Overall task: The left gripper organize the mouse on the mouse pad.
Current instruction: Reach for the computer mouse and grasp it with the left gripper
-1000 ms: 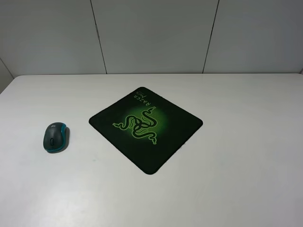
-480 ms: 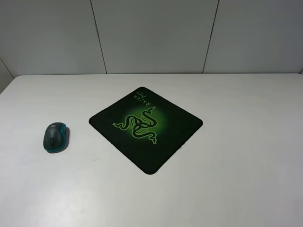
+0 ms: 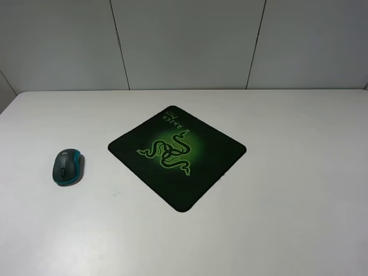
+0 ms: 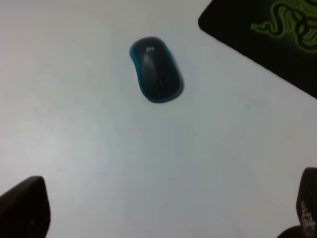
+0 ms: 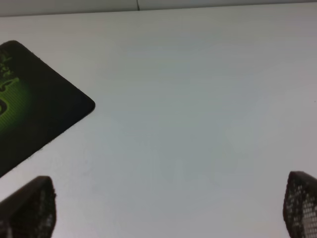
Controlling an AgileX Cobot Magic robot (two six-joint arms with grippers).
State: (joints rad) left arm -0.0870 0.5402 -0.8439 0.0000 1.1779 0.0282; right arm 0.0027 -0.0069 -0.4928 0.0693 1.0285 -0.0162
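Observation:
The mouse [image 3: 68,167] lies on the white table [image 3: 299,172], left of the mouse pad [image 3: 177,155] and apart from it. Its top is dark grey and its sides teal. The black pad sits turned like a diamond, with a green snake emblem. In the left wrist view the mouse [image 4: 156,69] is ahead of my left gripper [image 4: 163,213], whose fingers [image 4: 25,208] stand far apart with nothing between them; a pad corner [image 4: 267,34] shows too. My right gripper [image 5: 163,213] is open over bare table beside a corner of the pad [image 5: 34,114]. Neither gripper shows in the exterior view.
A grey panelled wall [image 3: 184,43] rises behind the table's far edge. Nothing else stands on the white tabletop.

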